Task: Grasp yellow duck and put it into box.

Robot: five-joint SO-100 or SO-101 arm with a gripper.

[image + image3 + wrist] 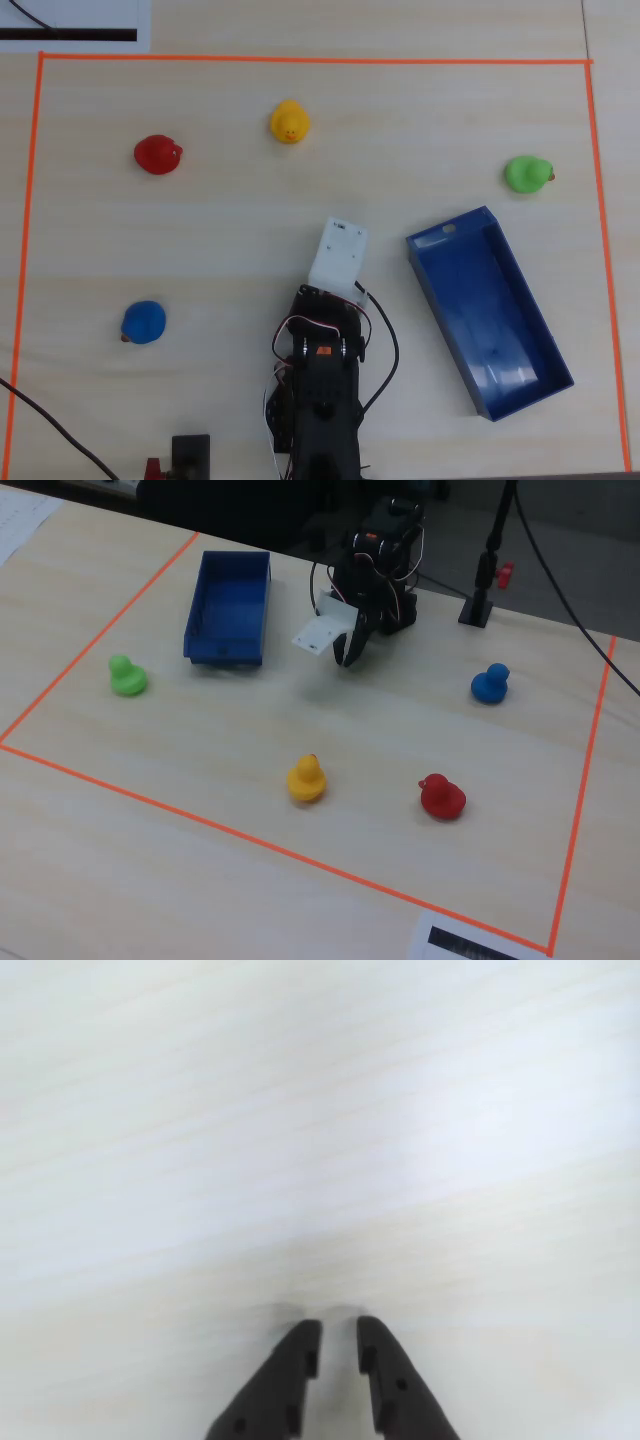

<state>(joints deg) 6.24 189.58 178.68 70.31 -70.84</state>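
The yellow duck [289,121] [306,779] stands alone on the pale wooden table, well ahead of the arm. The blue box [447,232] [225,652] lies empty beside the arm, on the right in the overhead view. My gripper [338,1325] [347,660] hangs low over bare table, far from the duck. Its black fingers [300,1360] stand almost together with only a thin slit and nothing between them. In the overhead view the white wrist mount [338,255] hides the jaws.
A red duck [158,154] [441,796], a green duck [526,173] [127,676] and a blue duck [144,322] [489,683] sit apart on the table. Orange tape [300,60] frames the work area. A black stand [476,610] and cables are beside the arm's base.
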